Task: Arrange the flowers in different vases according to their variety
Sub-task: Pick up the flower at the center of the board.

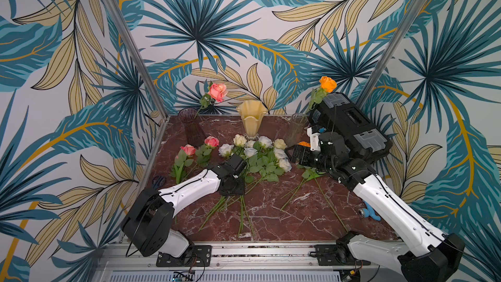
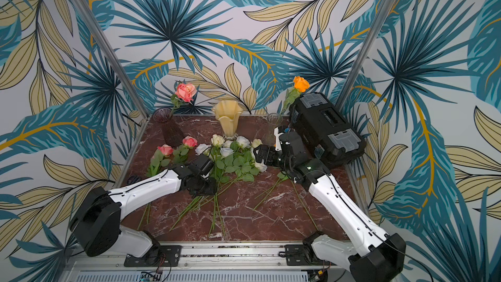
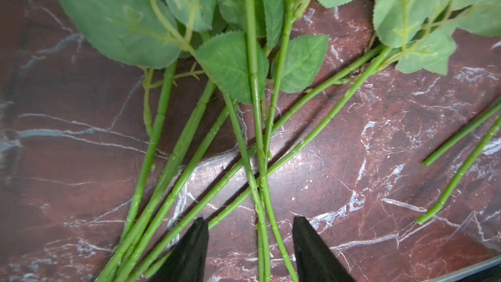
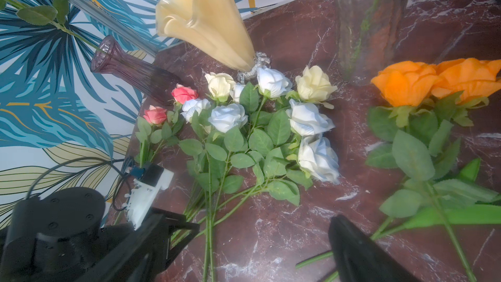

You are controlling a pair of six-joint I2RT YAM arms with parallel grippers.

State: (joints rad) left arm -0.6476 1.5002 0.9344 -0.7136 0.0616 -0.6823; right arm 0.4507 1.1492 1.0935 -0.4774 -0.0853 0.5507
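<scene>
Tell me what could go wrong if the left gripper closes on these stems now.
Several crossed white-rose stems lie inside the left gripper, so it may lift more than one. Their leaves overlap, so neighbours may drag along. The ruffled cream vase stands right behind the blooms and could get knocked.

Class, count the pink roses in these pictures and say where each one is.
3. One pink artificial rose stands in the dark purple ribbed glass vase; two pink roses lie on the red marble table beside it. More may be hidden.
</scene>
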